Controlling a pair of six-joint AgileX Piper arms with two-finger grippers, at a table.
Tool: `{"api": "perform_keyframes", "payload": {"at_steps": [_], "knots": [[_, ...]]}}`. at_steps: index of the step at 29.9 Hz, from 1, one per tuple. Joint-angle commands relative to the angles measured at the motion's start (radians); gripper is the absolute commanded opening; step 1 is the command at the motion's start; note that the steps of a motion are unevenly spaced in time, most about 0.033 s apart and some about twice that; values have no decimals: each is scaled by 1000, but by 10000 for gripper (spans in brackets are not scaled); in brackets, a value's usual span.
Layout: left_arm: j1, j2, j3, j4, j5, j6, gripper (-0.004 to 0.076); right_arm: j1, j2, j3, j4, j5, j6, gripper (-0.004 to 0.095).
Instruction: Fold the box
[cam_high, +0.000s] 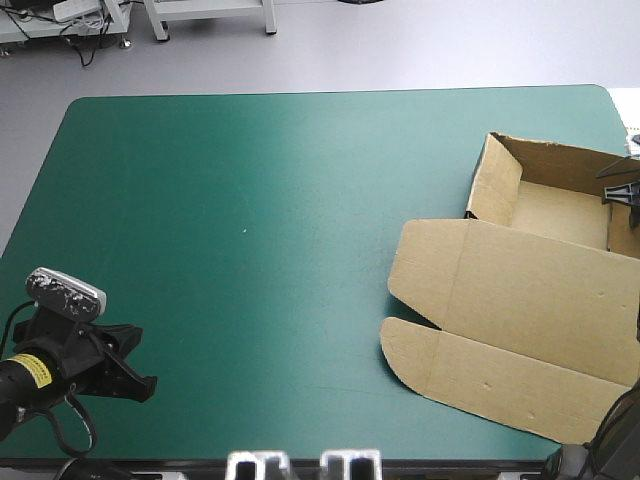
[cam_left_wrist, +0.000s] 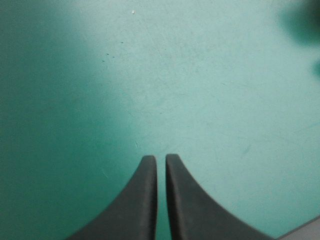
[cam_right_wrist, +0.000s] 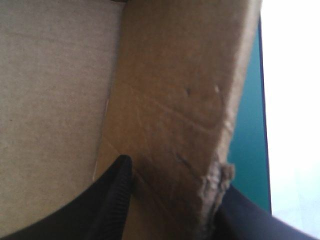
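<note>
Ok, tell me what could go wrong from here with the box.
The right end effector is opening around a box wall whose edge is frayed; pulling may tear it.
That wall sits close to the table's right edge, so the box might slide off.
The left end effector is shut over bare cover, far away; nothing steadies the lid.

We see the bench (cam_high: 200, 160) under its teal-green cover (cam_left_wrist: 225, 90), rounded at the far corners. We find fine scratches (cam_left_wrist: 150, 97) and one pale speck (cam_high: 244, 232) on it.
</note>
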Motion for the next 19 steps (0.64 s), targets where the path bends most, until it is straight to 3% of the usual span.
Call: {"api": "perform_keyframes", "payload": {"at_steps": [1,10,12,17,19], "knots": [[1,6,-23,25,-55,-4,40,-5,-52,-58,14,-10,-12,430],[1,6,-23,116,-55,-1,40,-5,-156,-304,227,13,-12,394],[1,6,-23,133,-61,-1,40,-5,-193,-345,263,11,-6,317],[1,6,-23,170,-80,2,40,-5,-310,-358,313,44,-9,-21],[1,6,-23,170,-103,2,40,-5,-355,-350,328,80,-7,-15]]}}
